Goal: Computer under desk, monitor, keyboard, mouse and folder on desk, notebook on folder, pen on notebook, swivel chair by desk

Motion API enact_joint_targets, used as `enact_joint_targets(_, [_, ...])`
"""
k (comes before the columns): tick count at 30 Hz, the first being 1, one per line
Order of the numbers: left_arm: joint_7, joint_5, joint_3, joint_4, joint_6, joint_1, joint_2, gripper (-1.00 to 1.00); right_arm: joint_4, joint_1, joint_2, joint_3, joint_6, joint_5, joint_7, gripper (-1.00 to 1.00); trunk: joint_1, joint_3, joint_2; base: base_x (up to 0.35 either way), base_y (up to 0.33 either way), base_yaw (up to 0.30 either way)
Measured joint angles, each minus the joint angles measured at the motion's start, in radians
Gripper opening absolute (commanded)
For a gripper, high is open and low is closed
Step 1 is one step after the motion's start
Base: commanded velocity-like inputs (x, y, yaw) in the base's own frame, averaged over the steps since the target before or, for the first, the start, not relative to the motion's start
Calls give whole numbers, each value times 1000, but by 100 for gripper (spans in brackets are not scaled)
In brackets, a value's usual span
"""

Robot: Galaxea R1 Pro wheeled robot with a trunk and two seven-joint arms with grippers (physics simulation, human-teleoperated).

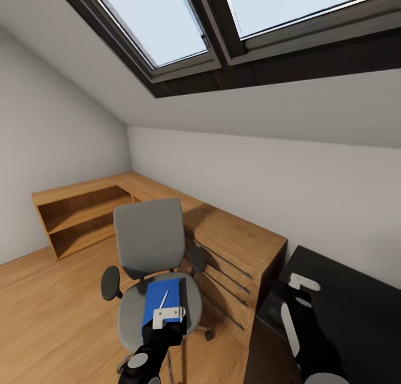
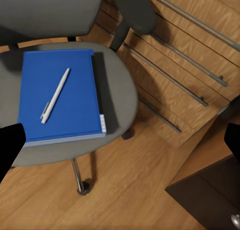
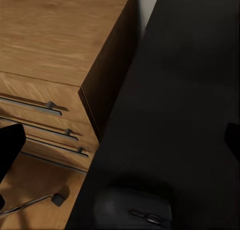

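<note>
The grey swivel chair [image 1: 149, 234] stands left of the black desk [image 1: 356, 295], facing me. On its seat [image 2: 122, 95] lies the blue folder [image 1: 162, 298] [image 2: 57, 97], with a black strip along one long edge. The white pen [image 1: 164, 299] [image 2: 55, 96] rests slantwise on top. I cannot make out a notebook apart from the blue rectangle. My left gripper [image 1: 167, 317] [image 2: 120, 145] hangs open above the seat's front edge, with nothing between its fingers. Over the desk's near corner my right gripper [image 1: 301, 286] [image 3: 122, 142] is open, and the black mouse [image 3: 134, 210] lies on the desktop just below it.
A low wooden drawer cabinet [image 1: 234, 234] [image 2: 170, 65] [image 3: 50, 40] runs along the wall behind the chair and butts against the desk. An open wooden shelf [image 1: 78, 217] fills the far left corner. The desk's drawer unit [image 2: 210, 195] stands close to the chair's base. Bare plank floor [image 1: 50, 317] lies left of the chair.
</note>
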Motion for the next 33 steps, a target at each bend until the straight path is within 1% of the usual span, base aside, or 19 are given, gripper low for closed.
enact_joint_targets(2, [0,0,2,2,0,0,0,100,-66,29,6,3,30,0,0,100,-8,6,14,0,0,0])
enact_joint_targets(3, [0,1,5,6,0,0,1,100,-118,48,10,4,59,0,1,100,-12,9,21,0,0,0])
enact_joint_targets(4, [0,2,7,8,0,0,1,100,-139,55,11,5,73,-1,1,100,-15,13,28,0,0,0])
enact_joint_targets(8, [-2,3,24,35,-1,0,4,100,-184,79,14,6,112,-1,2,100,-31,25,56,0,0,0])
enact_joint_targets(9, [-3,2,35,57,-1,0,5,100,-190,96,14,6,120,-1,3,100,-35,28,63,0,0,0])
enact_joint_targets(12, [-6,2,52,109,-2,0,7,100,-199,145,15,7,121,0,9,100,-46,38,84,0,0,0])
enact_joint_targets(13, [-6,2,56,135,-3,0,7,100,-202,170,15,7,111,1,13,100,-50,41,91,0,0,0])
enact_joint_targets(17, [-7,3,60,178,-23,0,7,100,-205,214,15,7,70,2,20,100,-65,53,119,0,0,0])
enact_joint_targets(18, [-6,3,61,201,-45,0,8,100,-205,233,15,7,43,3,22,100,-69,56,126,0,0,0])
enact_joint_targets(21, [-8,3,62,248,-94,0,8,100,-207,258,15,8,7,4,23,100,-81,66,147,0,0,0])
enact_joint_targets(27, [-12,6,61,348,-212,0,9,100,-205,290,16,8,-25,2,23,100,-104,85,189,0,0,0])
enact_joint_targets(28, [-14,7,61,432,-280,0,9,100,-194,303,17,8,-36,1,24,100,-107,88,196,0,0,0])
enact_joint_targets(32, [-16,3,61,531,-348,0,9,100,-179,319,17,8,-57,1,26,100,-123,101,224,0,0,0])
enact_joint_targets(33, [-17,1,61,570,-377,0,8,100,-173,328,18,8,-75,0,25,100,-127,104,231,0,0,0])
